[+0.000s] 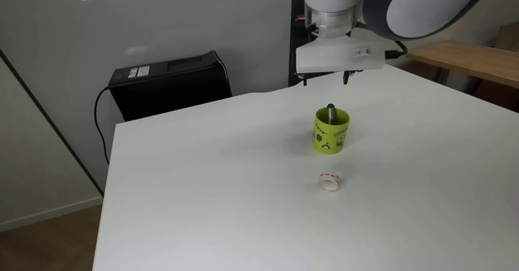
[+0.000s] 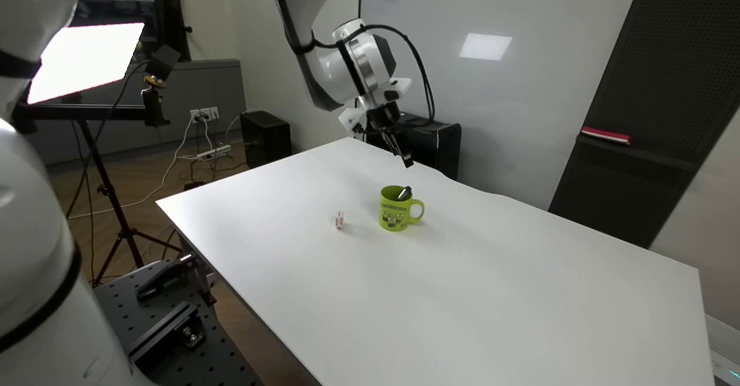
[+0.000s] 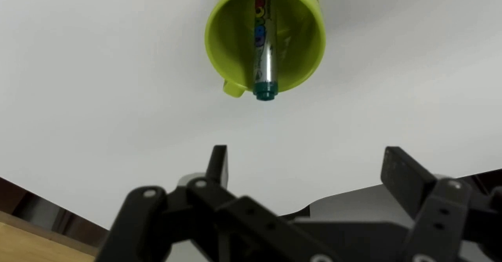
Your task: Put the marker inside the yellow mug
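Observation:
The yellow mug [image 1: 329, 136] is lime green with a dark printed pattern and stands upright on the white table. It also shows in an exterior view [image 2: 394, 217] with its handle, and at the top of the wrist view [image 3: 233, 54]. The marker [image 3: 266, 54], silver with a dark green end, leans inside the mug. Its green end sticks out above the rim in both exterior views [image 1: 331, 110] [image 2: 404, 193]. My gripper [image 3: 306, 148] is open and empty. It is above and beyond the mug, apart from it, in both exterior views [image 1: 325, 82] [image 2: 402, 153].
A small whitish tape roll with red marks [image 1: 329, 182] lies on the white table [image 1: 227, 194] near the mug; it also shows in an exterior view [image 2: 339, 220]. A black box-shaped device [image 1: 170, 84] stands behind the table edge. A wooden surface [image 1: 466, 60] is beyond the table.

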